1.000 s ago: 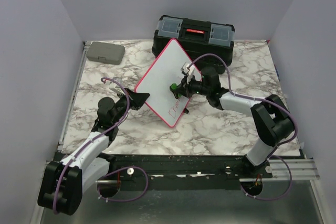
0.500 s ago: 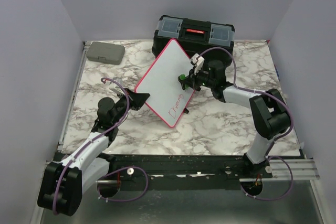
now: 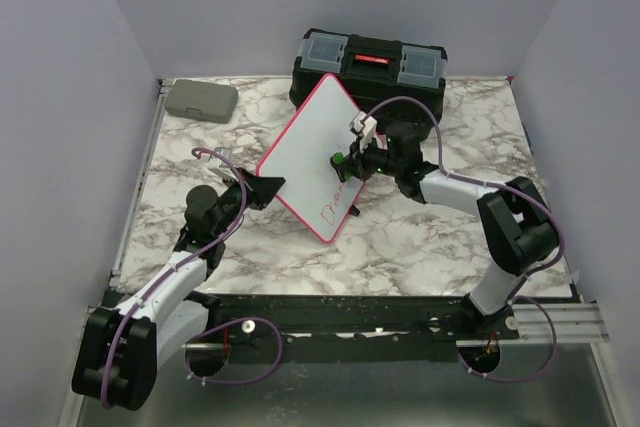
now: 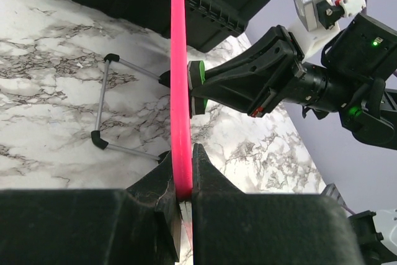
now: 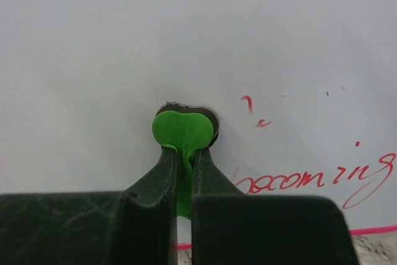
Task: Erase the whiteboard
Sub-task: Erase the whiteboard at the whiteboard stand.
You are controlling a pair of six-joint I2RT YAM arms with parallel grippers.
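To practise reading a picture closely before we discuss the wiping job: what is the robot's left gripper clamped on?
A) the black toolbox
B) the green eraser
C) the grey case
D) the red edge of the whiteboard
D: in the left wrist view the left gripper is shut on the red edge of the whiteboard, while the green eraser sits in the right gripper.

A black toolbox (image 3: 368,69) stands just behind the whiteboard (image 3: 305,152), closing off its rear. A grey case (image 3: 200,100) lies well to its left. The marble table (image 3: 420,237) in front of it lies open.
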